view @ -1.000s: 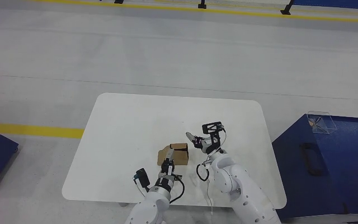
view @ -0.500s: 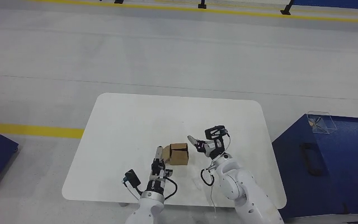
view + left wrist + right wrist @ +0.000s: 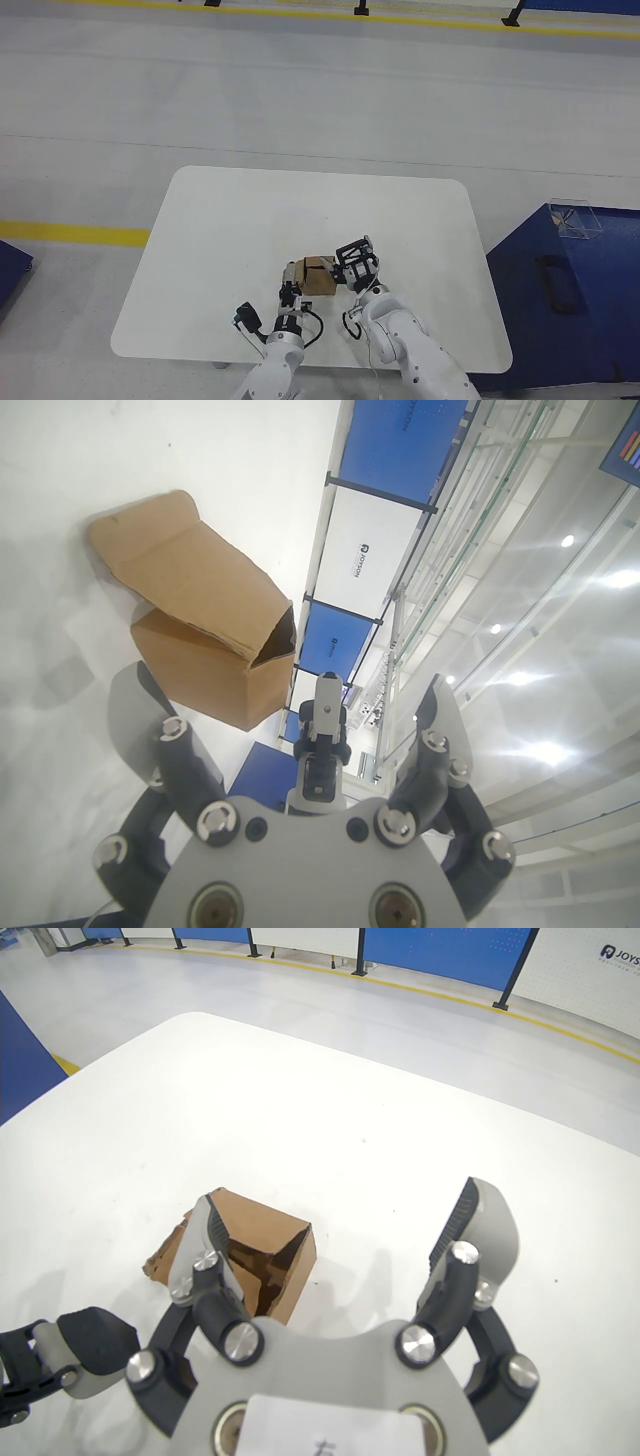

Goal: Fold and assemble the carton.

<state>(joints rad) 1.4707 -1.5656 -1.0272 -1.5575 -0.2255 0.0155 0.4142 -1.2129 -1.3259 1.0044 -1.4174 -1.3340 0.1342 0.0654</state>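
Note:
A small brown carton (image 3: pixel 319 272) stands on the white table (image 3: pixel 220 220) near the front edge, with one end open and its flaps loose. My left gripper (image 3: pixel 289 284) is just to its left, open and holding nothing. In the left wrist view the carton (image 3: pixel 200 620) stands just beyond the open gripper (image 3: pixel 282 682). My right gripper (image 3: pixel 352 262) is at the carton's right side, open. In the right wrist view one finger (image 3: pixel 205 1223) lies over the carton's (image 3: pixel 280 1243) open top and the other is out over bare table. The left gripper (image 3: pixel 85 1343) shows there too.
The table spreads wide and bare behind and to both sides of the carton. A blue cabinet (image 3: pixel 570 290) with a clear box (image 3: pixel 573 217) on it stands off the table's right edge. The front edge lies close behind both arms.
The right gripper has moved left, from beside the carton to right up against it. The left gripper has shifted slightly beside the carton, which stands as it did a second ago.

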